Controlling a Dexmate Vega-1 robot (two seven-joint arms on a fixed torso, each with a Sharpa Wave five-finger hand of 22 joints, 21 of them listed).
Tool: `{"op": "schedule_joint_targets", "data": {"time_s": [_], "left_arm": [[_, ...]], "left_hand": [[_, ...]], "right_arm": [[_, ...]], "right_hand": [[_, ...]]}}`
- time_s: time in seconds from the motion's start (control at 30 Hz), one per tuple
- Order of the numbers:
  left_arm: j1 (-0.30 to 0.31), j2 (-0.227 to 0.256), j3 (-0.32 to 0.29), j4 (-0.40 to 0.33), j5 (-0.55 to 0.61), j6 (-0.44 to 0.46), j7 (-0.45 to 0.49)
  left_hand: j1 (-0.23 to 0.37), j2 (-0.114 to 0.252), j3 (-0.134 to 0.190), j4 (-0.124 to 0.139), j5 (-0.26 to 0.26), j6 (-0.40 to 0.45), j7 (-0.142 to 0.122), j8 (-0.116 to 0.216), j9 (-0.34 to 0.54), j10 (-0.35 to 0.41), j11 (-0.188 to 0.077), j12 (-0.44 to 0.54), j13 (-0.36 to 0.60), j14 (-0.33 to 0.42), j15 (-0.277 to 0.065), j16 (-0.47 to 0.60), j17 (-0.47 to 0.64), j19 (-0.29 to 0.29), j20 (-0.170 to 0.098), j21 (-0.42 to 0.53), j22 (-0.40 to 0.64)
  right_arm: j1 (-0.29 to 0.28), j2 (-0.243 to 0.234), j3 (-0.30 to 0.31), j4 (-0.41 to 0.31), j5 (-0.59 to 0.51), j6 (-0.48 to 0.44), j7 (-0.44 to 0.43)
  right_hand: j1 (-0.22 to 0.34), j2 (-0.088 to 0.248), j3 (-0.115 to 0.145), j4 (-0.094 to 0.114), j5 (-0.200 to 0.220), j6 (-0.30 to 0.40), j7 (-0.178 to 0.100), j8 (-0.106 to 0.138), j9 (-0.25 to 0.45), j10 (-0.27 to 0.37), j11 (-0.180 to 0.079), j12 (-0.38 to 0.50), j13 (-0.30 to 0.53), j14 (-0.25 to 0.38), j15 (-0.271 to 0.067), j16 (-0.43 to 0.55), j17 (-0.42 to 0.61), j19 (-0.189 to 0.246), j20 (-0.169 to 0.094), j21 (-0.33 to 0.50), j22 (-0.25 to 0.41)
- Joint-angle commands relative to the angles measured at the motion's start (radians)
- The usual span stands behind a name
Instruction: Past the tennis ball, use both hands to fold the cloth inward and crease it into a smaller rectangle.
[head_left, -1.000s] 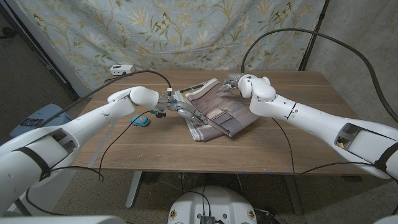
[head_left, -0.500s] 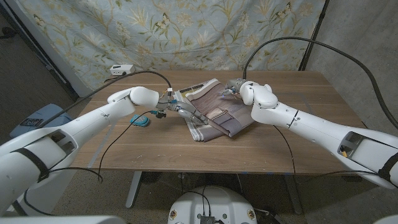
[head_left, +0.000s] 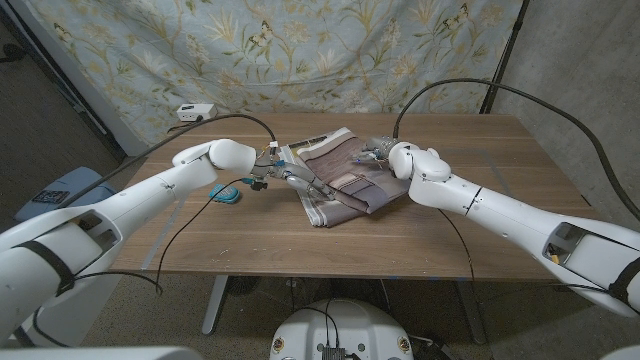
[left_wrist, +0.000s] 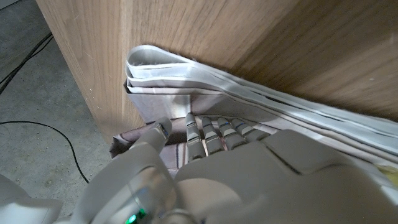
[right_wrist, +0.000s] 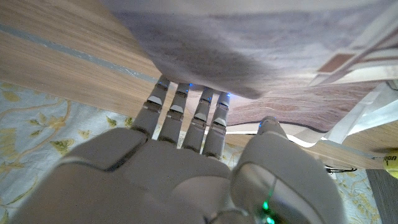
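Note:
The striped brown and white cloth (head_left: 345, 180) lies folded at the table's middle. My left hand (head_left: 298, 180) reaches over its left edge, with straight fingers (left_wrist: 211, 130) pressing on the stacked layers (left_wrist: 186, 74); it grips nothing. My right hand (head_left: 381, 151) is at the cloth's far right edge. Its fingers (right_wrist: 186, 112) reach under a lifted fold (right_wrist: 249, 50), their tips hidden, and the thumb (right_wrist: 270, 127) touches the cloth beside them. A small yellow-green thing, apparently the tennis ball (head_left: 284, 153), sits just behind the left hand.
A teal object (head_left: 226, 193) lies on the wooden table (head_left: 470, 140) under my left forearm. A white box (head_left: 197, 110) sits at the far left corner. A floral curtain (head_left: 300, 50) hangs behind the table.
My right hand has come nearer and lower along the cloth's far right edge, drawing that edge inward. The left hand has stayed pressed on the cloth.

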Motion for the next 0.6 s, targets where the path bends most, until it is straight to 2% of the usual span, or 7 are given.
{"op": "schedule_joint_targets", "data": {"time_s": [0.03, 0.27, 0.6], "left_arm": [[-0.015, -0.009, 0.004, 0.016, 0.000, -0.011, -0.014], [-0.028, -0.024, 0.010, 0.049, 0.000, -0.035, -0.015], [-0.040, -0.040, 0.018, 0.088, 0.000, -0.067, -0.010]], "left_hand": [[0.005, -0.003, 0.002, -0.004, -0.001, 0.007, 0.002, -0.001, 0.002, 0.007, 0.001, -0.003, 0.002, 0.010, 0.002, 0.005, 0.002, 0.025, 0.012, 0.009, 0.002], [0.005, -0.003, 0.002, -0.003, -0.001, 0.007, 0.003, -0.001, 0.002, 0.007, -0.002, -0.004, 0.002, 0.012, 0.003, 0.005, 0.002, 0.025, 0.012, 0.009, 0.002], [0.004, -0.003, 0.003, -0.004, -0.001, 0.007, 0.001, -0.001, 0.002, 0.008, -0.001, -0.004, 0.002, 0.011, 0.002, 0.005, 0.002, 0.025, 0.012, 0.009, 0.002]], "right_arm": [[-0.022, 0.038, 0.004, 0.098, 0.044, 0.099, -0.085], [-0.027, 0.043, 0.006, 0.103, 0.050, 0.100, -0.102], [-0.029, -0.004, 0.009, -0.037, 0.010, 0.043, -0.060]], "right_hand": [[-0.016, 0.003, 0.000, 0.009, 0.006, 0.009, -0.002, 0.007, 0.004, 0.010, 0.000, -0.001, 0.000, 0.009, -0.008, 0.011, 0.002, 0.003, -0.011, 0.005, 0.003], [-0.024, 0.003, -0.002, 0.012, 0.007, 0.011, -0.005, 0.008, 0.004, 0.017, 0.002, -0.001, 0.000, 0.015, -0.014, 0.012, 0.000, 0.007, -0.013, 0.006, 0.002], [-0.023, 0.002, 0.000, 0.009, 0.009, 0.017, -0.007, 0.009, 0.003, 0.026, 0.000, -0.001, 0.000, 0.019, -0.014, 0.012, -0.005, 0.008, -0.011, 0.006, 0.002]]}}
